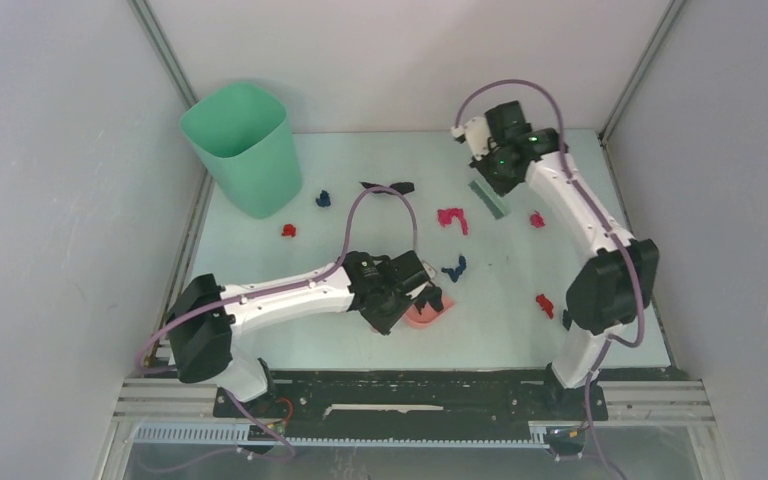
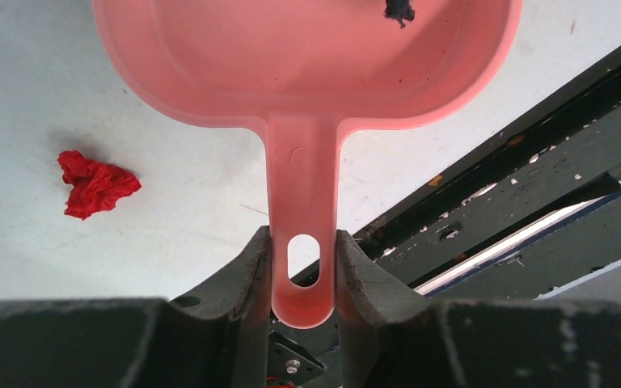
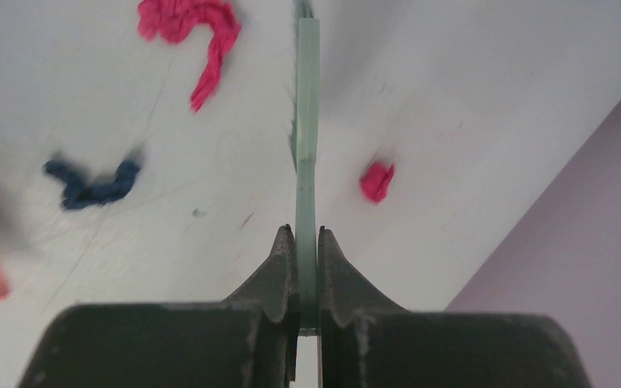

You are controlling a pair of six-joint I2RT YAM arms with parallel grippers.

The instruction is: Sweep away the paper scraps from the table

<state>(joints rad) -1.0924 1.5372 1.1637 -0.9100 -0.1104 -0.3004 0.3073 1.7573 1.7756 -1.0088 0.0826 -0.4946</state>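
My left gripper (image 1: 415,292) is shut on the handle of the pink dustpan (image 1: 430,312), which is held up over the front middle of the table (image 1: 500,335). In the left wrist view (image 2: 303,259) the pan (image 2: 307,56) holds one black scrap (image 2: 399,10), and a red scrap (image 2: 93,184) lies beside it. My right gripper (image 1: 490,172) is shut on the green brush (image 1: 488,197) at the back right. Its wrist view (image 3: 306,242) shows the brush handle (image 3: 308,121) between a magenta scrap (image 3: 198,28), a dark blue scrap (image 3: 93,184) and a small magenta scrap (image 3: 377,181).
Scraps lie spread over the table: dark blue (image 1: 323,199), red (image 1: 288,230), black (image 1: 388,187), magenta (image 1: 452,218), small magenta (image 1: 537,219), dark blue (image 1: 454,267), red (image 1: 544,304). A tall green bin (image 1: 245,145) stands at the back left. Grey walls surround the table.
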